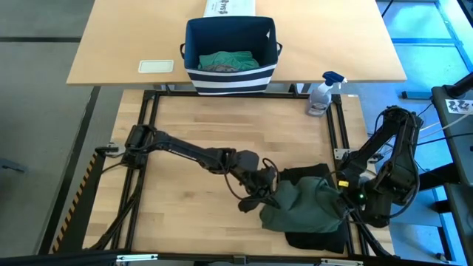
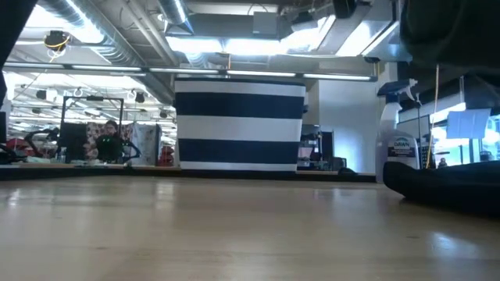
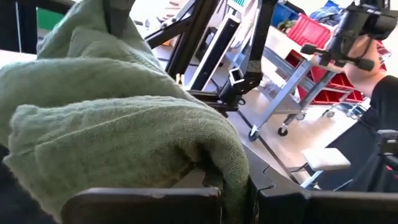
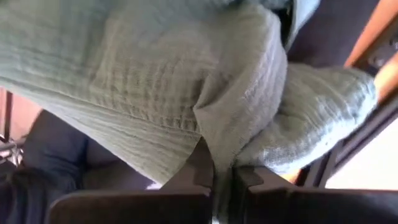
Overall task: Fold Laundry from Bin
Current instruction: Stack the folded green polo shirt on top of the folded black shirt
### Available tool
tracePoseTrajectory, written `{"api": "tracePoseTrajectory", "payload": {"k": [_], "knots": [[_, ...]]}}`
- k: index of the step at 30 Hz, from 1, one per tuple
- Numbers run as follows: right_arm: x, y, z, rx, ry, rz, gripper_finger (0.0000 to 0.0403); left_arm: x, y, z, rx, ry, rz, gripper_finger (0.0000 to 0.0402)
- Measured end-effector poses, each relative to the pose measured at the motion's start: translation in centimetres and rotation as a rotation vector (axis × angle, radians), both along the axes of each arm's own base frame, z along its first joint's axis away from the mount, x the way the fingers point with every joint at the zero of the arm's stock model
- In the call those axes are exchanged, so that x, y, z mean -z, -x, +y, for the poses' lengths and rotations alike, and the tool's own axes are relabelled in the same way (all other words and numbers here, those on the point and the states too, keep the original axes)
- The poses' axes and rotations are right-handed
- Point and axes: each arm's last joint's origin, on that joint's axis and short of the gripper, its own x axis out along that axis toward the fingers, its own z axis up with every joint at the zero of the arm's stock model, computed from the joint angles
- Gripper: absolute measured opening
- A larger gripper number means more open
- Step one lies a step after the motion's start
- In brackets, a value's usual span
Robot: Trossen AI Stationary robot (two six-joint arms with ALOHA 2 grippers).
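Near edge of the wooden table [image 1: 222, 125]: dark green garment [image 1: 303, 208], soft crinkled weave with fine ribbing, held up in the air between the two grippers. It hangs above a black garment [image 1: 318, 240], flat and smooth, whose edges show at the green one's near and far sides.

Left gripper [image 1: 272, 193] at the green garment's left edge, fingers pressed together, pinching a fold of the green cloth; in the left wrist view the cloth [image 3: 124, 143] drapes over and between the dark finger bases. Right gripper [image 1: 344, 201] at the green garment's right edge, fingers likewise pressed together on a pleat of the same cloth [image 4: 186, 93], the fabric gathered into a crease right at the fingers.

Farther back, right: a clear plastic spray bottle [image 1: 322, 93] with a blue trigger head, upright.

Farthest, on a lighter table: the bin [image 1: 230, 53], boxy navy fabric, white stripes around the lower part, small side handles. Inside it, crumpled teal-green cloth [image 1: 229, 60] with a bit of grey. Flat white card [image 1: 156, 66] left of the bin, well apart.
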Motion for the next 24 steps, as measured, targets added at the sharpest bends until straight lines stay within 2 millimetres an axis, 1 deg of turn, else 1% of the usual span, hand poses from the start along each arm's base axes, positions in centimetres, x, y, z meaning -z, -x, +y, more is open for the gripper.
{"api": "tracePoseTrajectory", "payload": {"k": [3,8,11,14,17,19,21,24], "knots": [[0.0,0.1,0.3,-0.013,-0.046,0.057,0.0007,0.0,0.1,-0.5,-0.014,-0.012,-0.004,0.0002],[0.1,0.2,0.5,-0.026,-0.08,0.12,0.0007,0.2,0.0,-0.6,-0.036,-0.019,-0.005,0.0002],[0.1,0.3,0.5,-0.028,-0.085,0.138,0.0007,1.1,-0.3,-0.6,-0.035,-0.017,0.019,0.0002],[0.1,0.4,0.6,-0.029,-0.097,0.172,0.0007,2.8,-1.0,-0.8,-0.03,0.002,0.051,0.0002],[0.4,0.4,0.6,-0.019,-0.074,0.208,0.0007,4.6,-1.7,-0.9,-0.024,0.029,0.073,0.0002],[0.7,0.3,0.8,-0.017,-0.046,0.227,0.0007,5.5,-2.0,-0.8,-0.03,0.033,0.089,0.0002],[1.0,0.3,0.8,-0.015,-0.017,0.248,0.0007,6.0,-2.2,-0.6,-0.05,0.033,0.095,0.0002],[1.4,0.2,0.9,-0.016,0.036,0.274,0.0007,6.2,-2.4,0.0,-0.103,0.02,0.102,0.0012]]}}
